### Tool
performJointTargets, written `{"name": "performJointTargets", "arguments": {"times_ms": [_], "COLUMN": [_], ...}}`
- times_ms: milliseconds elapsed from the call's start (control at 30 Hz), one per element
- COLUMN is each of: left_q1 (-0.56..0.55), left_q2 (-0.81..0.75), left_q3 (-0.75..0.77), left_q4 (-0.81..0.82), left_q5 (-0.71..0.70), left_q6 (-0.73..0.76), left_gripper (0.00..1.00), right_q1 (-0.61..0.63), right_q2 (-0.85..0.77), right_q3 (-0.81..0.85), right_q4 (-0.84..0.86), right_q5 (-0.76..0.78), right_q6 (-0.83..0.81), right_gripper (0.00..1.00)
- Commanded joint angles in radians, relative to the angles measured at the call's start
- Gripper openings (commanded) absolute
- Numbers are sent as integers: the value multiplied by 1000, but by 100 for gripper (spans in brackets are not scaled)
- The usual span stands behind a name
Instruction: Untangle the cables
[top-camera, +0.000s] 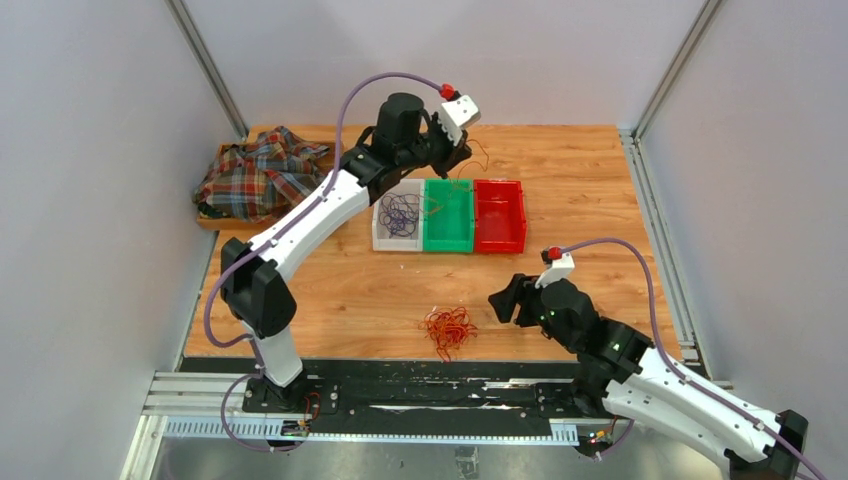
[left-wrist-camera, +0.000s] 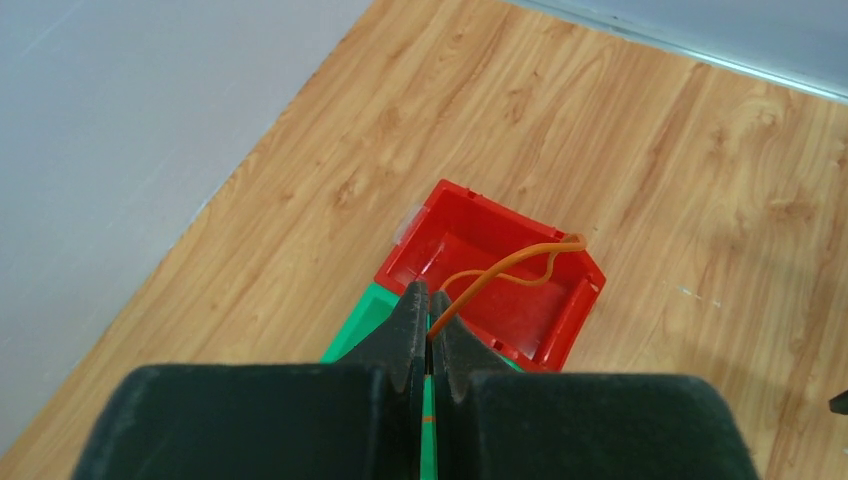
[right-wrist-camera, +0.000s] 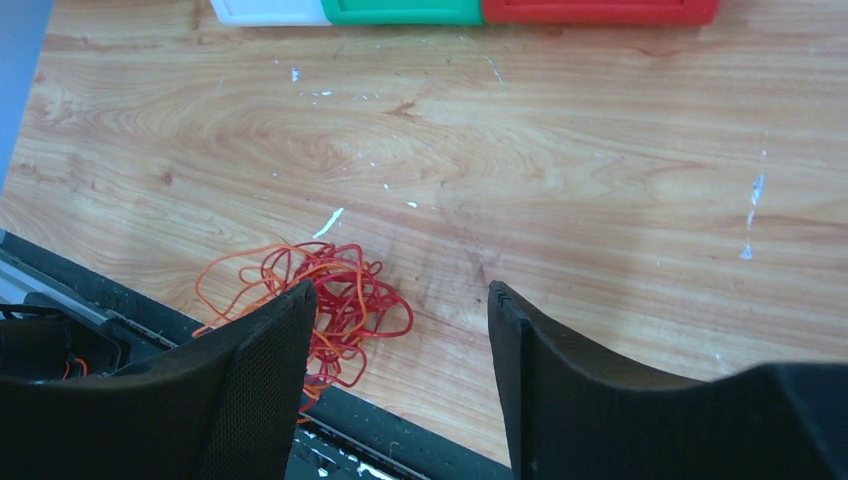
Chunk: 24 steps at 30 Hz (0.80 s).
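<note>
— What lies where?
— A red-orange clump (top-camera: 448, 330) lies at the desk's (top-camera: 600, 200) six o'clock edge; purple cables (top-camera: 400, 215) sit in the white bin (top-camera: 380, 238).
— Jaws?
— On the left gripper (left-wrist-camera: 428, 300) they pinch an orange cable (left-wrist-camera: 520, 262); on the right gripper (right-wrist-camera: 400, 300) they stand spread, two o'clock of the clump.

Cables (top-camera: 448, 330) in three lots — red-and-orange tangle (right-wrist-camera: 345, 285) loose at the surface's (top-camera: 600, 200) front edge, purple coils (top-camera: 399, 214) in the white bin (top-camera: 378, 228), one orange strand (left-wrist-camera: 500, 275) pinched in the left claw (left-wrist-camera: 428, 295).

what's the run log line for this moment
left gripper: shut on orange cable, raised near green bin | right gripper: open, near red clump | white bin: holds purple cables
</note>
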<state>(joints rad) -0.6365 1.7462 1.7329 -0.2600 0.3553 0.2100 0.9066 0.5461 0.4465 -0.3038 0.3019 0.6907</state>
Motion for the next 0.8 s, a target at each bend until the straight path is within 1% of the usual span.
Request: {"name": "performJointTargets", "arguments": {"times_ms": [0, 133, 300, 400, 467, 633, 767], "left_q1": [-3, -3, -3, -3, -3, -3, -5], "left_q2": [66, 121, 177, 198, 198, 186, 220], "left_q3": [45, 71, 110, 144, 144, 39, -17], "left_q4": [36, 22, 41, 46, 32, -9, -60], "left_q5": [-9, -27, -50, -61, -84, -240, -367], "left_q6": [29, 47, 20, 14, 38, 180, 269], "left_gripper": [0, 0, 0, 0, 0, 0, 0], "right_q1": [-15, -15, -15, -15, -15, -15, -15], "right_q2": [-40, -60, -51, -34, -28, -34, -28], "right_q3": [-32, -46, -46, -45, -47, -51, -28], "right_q4": [-27, -26, -5, -3, -3, -1, -2], "right_q5": [57, 72, 74, 74, 70, 69, 65], "right_q6": [61, 69, 69, 67, 71, 69, 60], "right_gripper": [63, 63, 62, 62, 62, 62, 62]}}
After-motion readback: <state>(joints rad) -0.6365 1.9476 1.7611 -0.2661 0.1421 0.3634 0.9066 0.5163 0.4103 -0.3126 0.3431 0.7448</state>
